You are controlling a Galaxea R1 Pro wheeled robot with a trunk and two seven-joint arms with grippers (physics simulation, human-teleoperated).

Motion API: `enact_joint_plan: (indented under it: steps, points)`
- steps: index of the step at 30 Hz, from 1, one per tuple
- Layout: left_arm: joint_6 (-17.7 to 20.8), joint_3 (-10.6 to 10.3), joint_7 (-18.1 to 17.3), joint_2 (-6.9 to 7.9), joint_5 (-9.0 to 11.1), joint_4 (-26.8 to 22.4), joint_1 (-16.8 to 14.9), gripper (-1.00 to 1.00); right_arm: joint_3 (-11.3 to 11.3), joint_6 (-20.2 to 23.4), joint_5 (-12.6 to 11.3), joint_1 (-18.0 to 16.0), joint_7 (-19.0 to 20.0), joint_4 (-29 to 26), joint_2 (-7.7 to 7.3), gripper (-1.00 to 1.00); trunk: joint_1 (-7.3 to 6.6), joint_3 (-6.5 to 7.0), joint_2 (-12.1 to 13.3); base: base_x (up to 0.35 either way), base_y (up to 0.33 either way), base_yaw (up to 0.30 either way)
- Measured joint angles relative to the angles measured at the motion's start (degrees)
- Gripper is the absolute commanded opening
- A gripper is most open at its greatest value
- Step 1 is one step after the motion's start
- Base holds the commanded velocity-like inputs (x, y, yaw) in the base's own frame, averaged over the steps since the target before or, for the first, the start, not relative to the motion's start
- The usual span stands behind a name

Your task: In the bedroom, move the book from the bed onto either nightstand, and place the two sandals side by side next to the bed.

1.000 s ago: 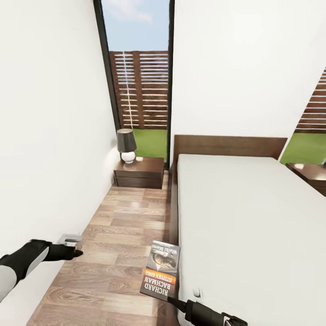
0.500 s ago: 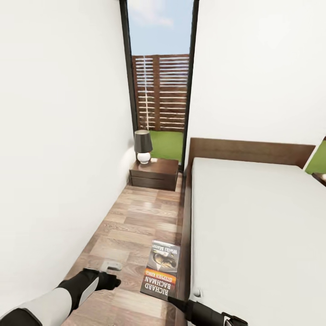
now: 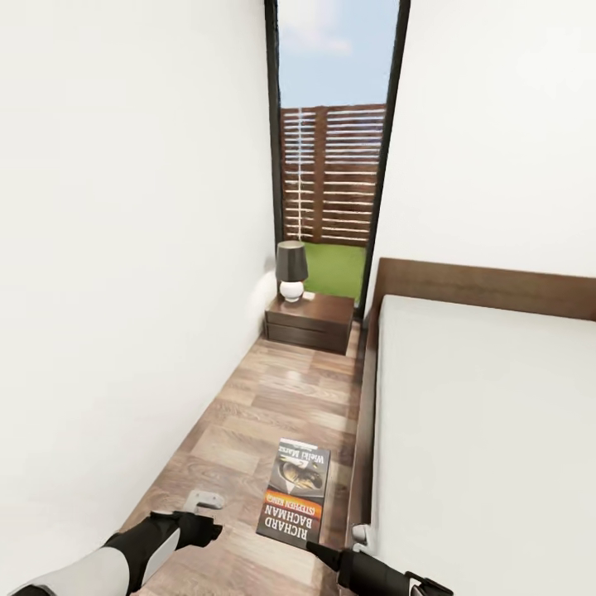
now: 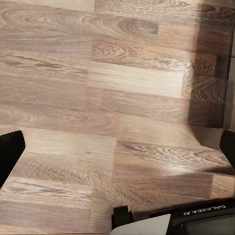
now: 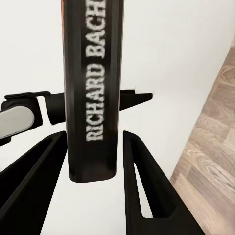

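Observation:
The book (image 3: 295, 492), dark cover with an orange band, hangs tilted above the floor beside the bed (image 3: 488, 430), and my right gripper (image 3: 319, 546) is shut on its near edge. In the right wrist view its spine (image 5: 93, 88) stands between the two black fingers (image 5: 139, 181) of my right gripper (image 5: 90, 134). My left gripper (image 3: 205, 511) hovers low over the floor, left of the book, and in the left wrist view my left gripper (image 4: 117, 147) is open over bare planks. The nightstand (image 3: 310, 320) stands ahead against the window wall. The sandals are out of view.
A lamp (image 3: 291, 269) with a dark shade stands on the nightstand's left half. A narrow strip of wood floor (image 3: 265, 406) runs between the white wall (image 3: 124, 290) and the bed's dark frame (image 3: 362, 463). A tall window (image 3: 335, 165) rises behind the nightstand.
The camera has turned left, so window, nightstand and bed sit further right in the picture. My left arm has swung from the wall down toward the book. The book stays in my right gripper.

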Motion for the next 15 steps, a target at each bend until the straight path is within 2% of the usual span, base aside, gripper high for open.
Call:
enact_joint_plan:
  steps: [5, 10, 15]
  points:
    - [-0.2, 0.0, 0.0, -0.01, -0.1, 0.0, 0.1, 1.0, 0.0, -0.2, -0.2, 0.0, 0.0, -0.1, -0.12, -1.0, 0.0, 0.18, 0.0, -0.14, 0.115, 0.141]
    - [-0.2, -0.1, 0.0, -0.01, -0.1, 0.0, 0.2, 1.0, -0.1, -0.3, -0.3, 0.1, 0.0, -0.1, -0.12, -1.0, -0.01, 0.22, 0.0, -0.042, 0.081, 0.031]
    - [-0.2, -0.1, -0.1, 0.02, -0.1, -0.1, 0.2, 1.0, -0.1, -0.3, -0.4, 0.1, 0.0, -0.1, -0.11, -1.0, -0.01, 0.23, 0.0, -0.012, 0.202, 0.009]
